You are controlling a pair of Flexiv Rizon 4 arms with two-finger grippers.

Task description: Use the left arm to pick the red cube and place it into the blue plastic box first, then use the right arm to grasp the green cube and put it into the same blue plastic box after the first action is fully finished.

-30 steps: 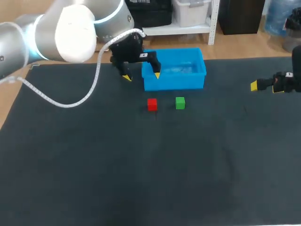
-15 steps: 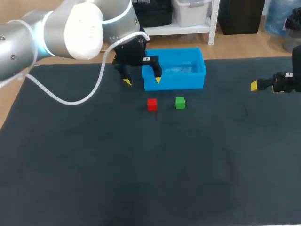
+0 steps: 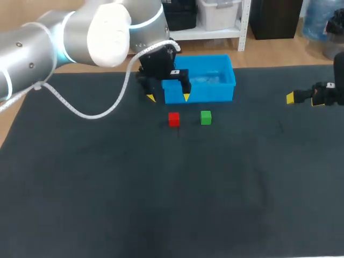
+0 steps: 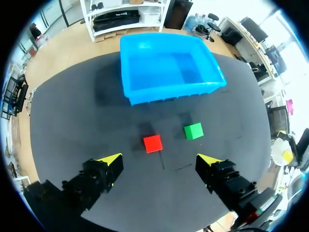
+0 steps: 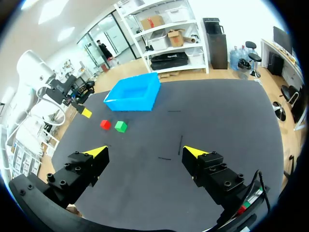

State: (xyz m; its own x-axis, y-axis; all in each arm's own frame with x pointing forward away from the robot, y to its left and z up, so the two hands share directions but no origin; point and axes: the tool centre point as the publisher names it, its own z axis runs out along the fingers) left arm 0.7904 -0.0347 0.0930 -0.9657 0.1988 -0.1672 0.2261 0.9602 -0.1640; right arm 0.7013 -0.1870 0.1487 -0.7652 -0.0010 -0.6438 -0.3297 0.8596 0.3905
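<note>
The red cube (image 3: 173, 119) lies on the dark mat just in front of the blue plastic box (image 3: 219, 91), with the green cube (image 3: 206, 117) close to its right. My left gripper (image 3: 168, 97) hangs open above the box's front left corner, just behind the red cube. In the left wrist view the red cube (image 4: 152, 143) sits ahead of the open left gripper (image 4: 160, 159), between its fingers' lines; the green cube (image 4: 193, 130) and box (image 4: 145, 93) lie beyond. My right gripper (image 5: 144, 151) stands open at the mat's right edge, far from the cubes (image 5: 105, 124) (image 5: 120, 126).
A white cable (image 3: 80, 110) loops from my left arm over the mat's back left. The dark mat (image 3: 172, 193) spreads wide in front of the cubes.
My left gripper has moved to the right and toward the front, closer to the red cube. The right arm and both cubes have not moved.
</note>
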